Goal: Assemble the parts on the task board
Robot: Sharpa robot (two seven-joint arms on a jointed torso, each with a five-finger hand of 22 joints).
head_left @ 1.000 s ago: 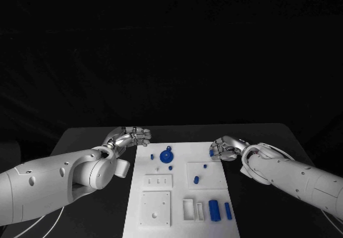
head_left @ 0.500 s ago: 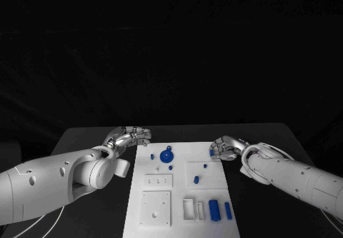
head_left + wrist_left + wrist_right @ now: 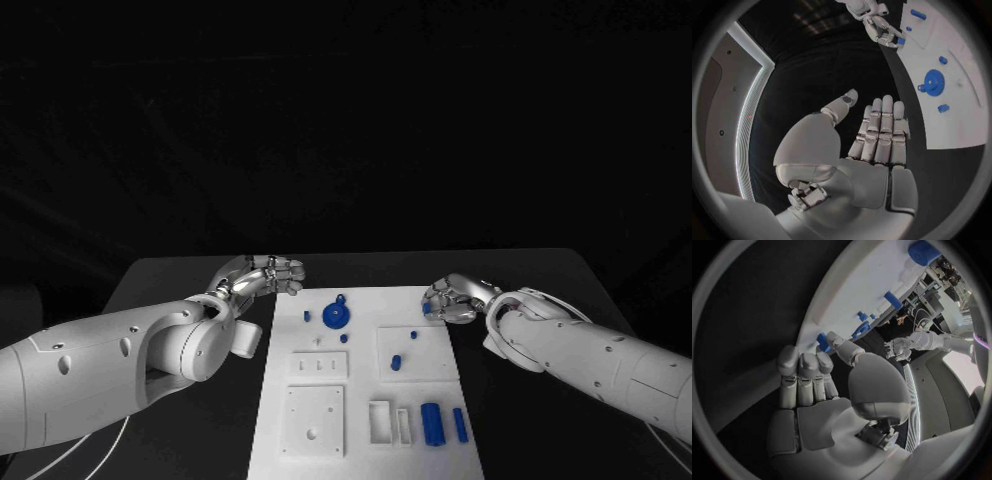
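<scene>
Right hand (image 3: 454, 300) pinched a small blue part (image 3: 822, 342) at the white task board's (image 3: 361, 420) edge; left hand (image 3: 267, 275) lay open, holding nothing.

Small blue part (image 3: 822, 342) half hidden by right hand (image 3: 826, 385) fingers; board (image 3: 433, 455) near edge cut off.

A black table (image 3: 188, 275) carries one thing directly: the white task board (image 3: 361, 400), lying at its middle.
</scene>
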